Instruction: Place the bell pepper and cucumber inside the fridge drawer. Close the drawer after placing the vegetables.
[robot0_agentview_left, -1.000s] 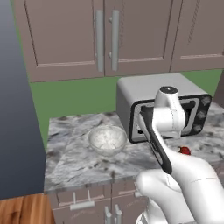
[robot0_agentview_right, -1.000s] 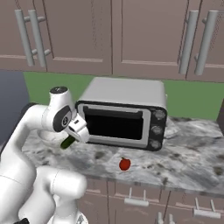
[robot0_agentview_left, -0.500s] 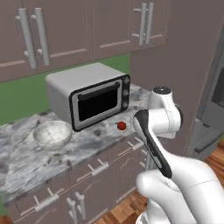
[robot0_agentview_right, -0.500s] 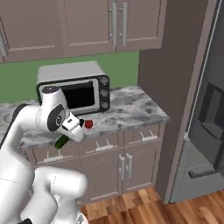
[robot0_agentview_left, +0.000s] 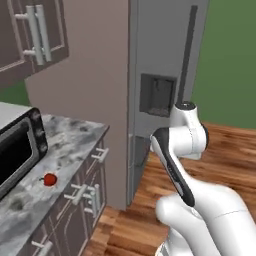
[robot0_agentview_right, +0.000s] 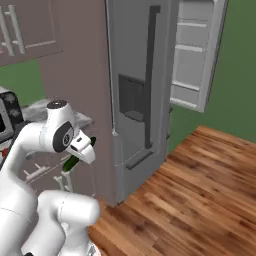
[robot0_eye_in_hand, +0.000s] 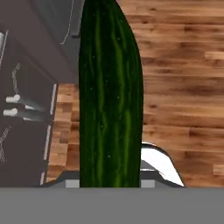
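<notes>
**Base swung round to the fridge, cucumber in my pincer**

Since half a second ago my base has turned: the microwave has slid to the left edge and the tall grey fridge now stands ahead, so the whole scene has shifted, not the things.

From the left base view, the bell pepper (robot0_agentview_left: 49, 179) lies on the marble counter (robot0_agentview_left: 75, 145), just in front of the microwave (robot0_agentview_left: 20, 150). The fridge (robot0_agentview_left: 165, 75) stands beyond the counter's end.

From the right base view, my pincer (robot0_agentview_right: 75, 159) pinches the cucumber (robot0_agentview_right: 71, 162) beside my wrist, near the fridge's partly open left door; an open door (robot0_agentview_right: 197, 55) shows shelves.

From the hand view, the cucumber (robot0_eye_in_hand: 110, 96) runs lengthwise above the wood floor (robot0_eye_in_hand: 183, 78).
</notes>
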